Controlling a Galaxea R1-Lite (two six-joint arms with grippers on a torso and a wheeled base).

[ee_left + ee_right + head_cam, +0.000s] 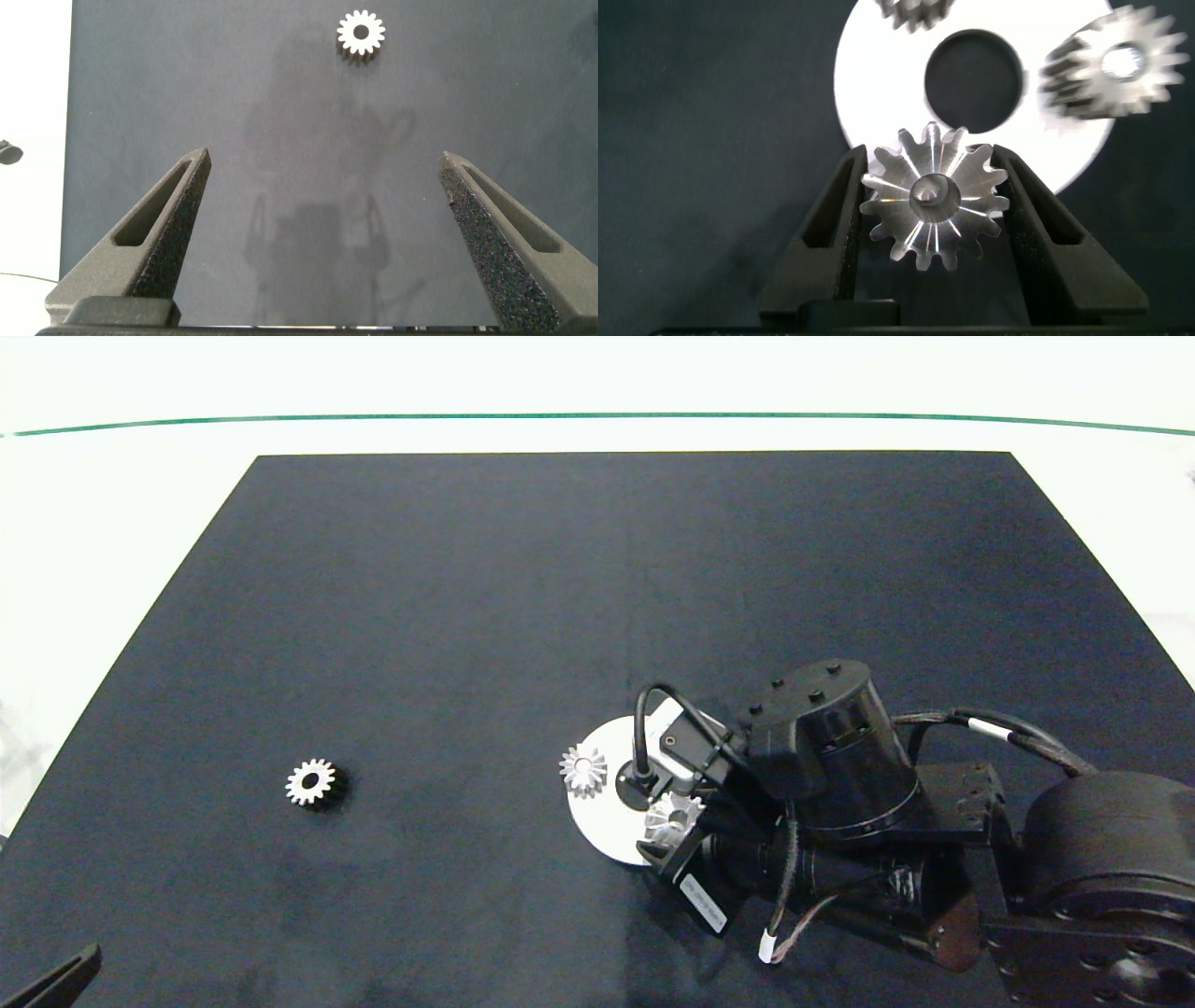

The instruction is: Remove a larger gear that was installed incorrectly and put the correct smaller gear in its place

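**Large gear caught in the right claw, spare gear far to the left**

Your right claw (pixel 936 201) is clenched on the large gear (pixel 934 207), its fingers pressing the star-like teeth from both sides. In the head view that gear (pixel 674 818) sits at the lower right edge of the white disc (pixel 602 817), right of centre in the frame, and it looks already partly lifted on its post. The move ahead, as I judge it, is a straight pull up off the disc, along the bore axis. Mind the neighbouring gear (pixel 583 771) at the disc's left edge; another peeks in at the top of the right wrist view.

The small gear (pixel 313 783) lies alone on the table (pixel 467 597), lower left of the frame, well apart from the disc. Your left claw (pixel 327 233) is released, fingers wide, with that gear (pixel 361 34) straight ahead of it, so the left arm is nearer. It has short blunt teeth, dark sides, a round bore.
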